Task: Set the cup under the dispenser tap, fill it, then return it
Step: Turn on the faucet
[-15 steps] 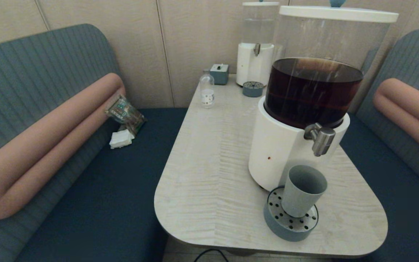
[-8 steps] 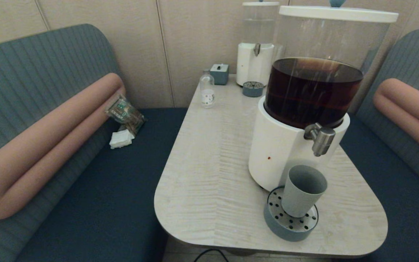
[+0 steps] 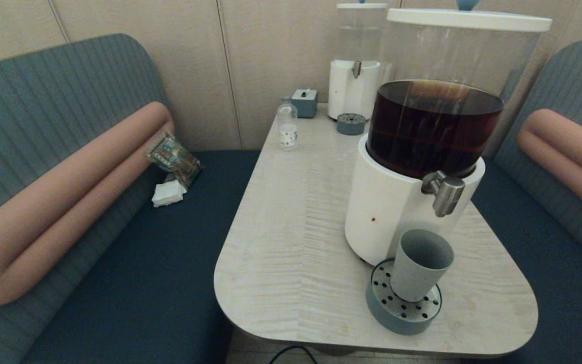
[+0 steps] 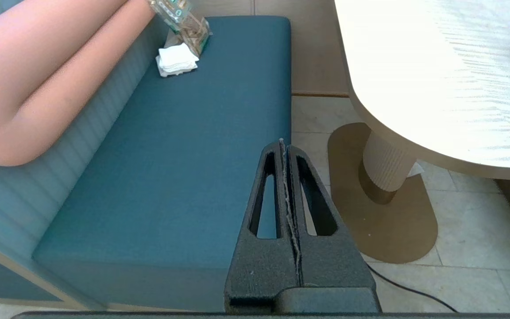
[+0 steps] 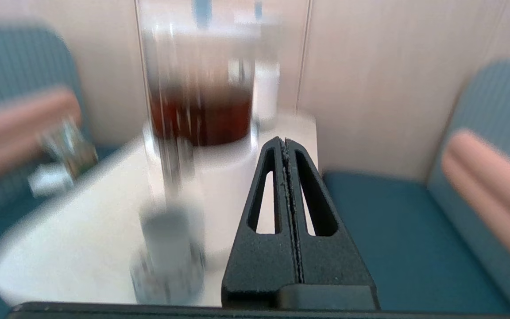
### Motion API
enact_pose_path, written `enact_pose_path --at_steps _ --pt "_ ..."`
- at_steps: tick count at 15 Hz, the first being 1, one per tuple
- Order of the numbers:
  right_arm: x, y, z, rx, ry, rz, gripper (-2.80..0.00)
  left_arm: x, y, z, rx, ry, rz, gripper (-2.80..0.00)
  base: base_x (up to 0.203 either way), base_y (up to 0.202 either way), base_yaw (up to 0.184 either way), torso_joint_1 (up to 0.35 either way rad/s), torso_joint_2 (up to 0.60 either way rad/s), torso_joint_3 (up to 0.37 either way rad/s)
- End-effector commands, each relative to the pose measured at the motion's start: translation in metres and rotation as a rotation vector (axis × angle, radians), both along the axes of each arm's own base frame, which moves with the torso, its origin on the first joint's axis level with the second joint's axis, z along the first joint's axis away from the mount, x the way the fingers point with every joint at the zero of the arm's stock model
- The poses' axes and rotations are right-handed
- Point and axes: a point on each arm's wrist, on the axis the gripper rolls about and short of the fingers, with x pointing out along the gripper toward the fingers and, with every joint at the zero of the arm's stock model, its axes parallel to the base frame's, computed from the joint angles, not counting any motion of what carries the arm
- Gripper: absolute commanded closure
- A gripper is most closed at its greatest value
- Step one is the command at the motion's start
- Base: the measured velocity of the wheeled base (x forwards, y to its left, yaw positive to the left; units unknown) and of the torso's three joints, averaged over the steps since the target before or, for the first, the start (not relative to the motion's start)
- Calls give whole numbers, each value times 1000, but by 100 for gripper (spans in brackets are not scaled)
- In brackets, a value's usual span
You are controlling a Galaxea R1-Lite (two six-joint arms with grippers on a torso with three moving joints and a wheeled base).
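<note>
On the far left, a blue-grey ribbed booth seat (image 3: 43,101) with a long salmon-pink bolster (image 3: 68,197) along its back. Resting on the dark seat cushion beside the bolster, a clear snack packet (image 3: 174,157) and a folded white napkin (image 3: 168,193). Further right, a pale wood-grain tabletop (image 3: 296,242) with rounded corners. Toward its far end, a small clear glass bottle (image 3: 287,126), a little blue-grey box (image 3: 304,102), and a smaller dispenser (image 3: 355,65) holding clear liquid, with a small round drip tray (image 3: 351,123) just in front. Nearer and to the right, the large white-based dispenser (image 3: 387,212) with dark brown liquid in its clear tank. Projecting from its base, the dispenser tap (image 3: 445,192), stubby brushed metal. Below the tap, the cup (image 3: 420,265), grey-green and upright, standing on a round perforated drip tray (image 3: 389,308) (no liquid visible inside from the head view). At the far right, a second booth seat (image 3: 574,101) with its own pink bolster (image 3: 569,151).

Neither arm visible from the head view. Left gripper (image 4: 285,148) parked low over the left seat's edge and floor, fingers pressed together, holding nothing. Right gripper (image 5: 284,144) off the tabletop's right side, facing the large dispenser, fingers likewise pressed together and empty.
</note>
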Motion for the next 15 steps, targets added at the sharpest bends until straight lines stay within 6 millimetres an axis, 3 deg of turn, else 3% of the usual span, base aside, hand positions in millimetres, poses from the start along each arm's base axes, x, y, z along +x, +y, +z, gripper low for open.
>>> enact_pose_path --at_steps 1,3,5,7,8,12,15 --pt "51 0 76 15 106 3 0 0 0 0 0 2 0 0 0 0 0 0 0 0" --pt "92 0 118 56 253 26 0 0 0 0 0 2 1 0 0 0 0 0 0 0" --pt "142 3 130 107 483 62 0 0 0 0 1 2 0 0 0 0 0 0 0 0" --pt "187 12 125 159 723 116 0 0 0 0 0 2 1 0 0 0 0 0 0 0" --pt "199 23 121 172 816 194 0 0 0 0 0 2 0 0 0 0 0 0 0 0" --pt "217 43 99 276 1074 536 0 0 0 0 0 2 1 0 0 0 0 0 0 0" --pt "248 43 79 301 1114 511 0 0 0 0 0 2 2 0 0 0 0 0 0 0"
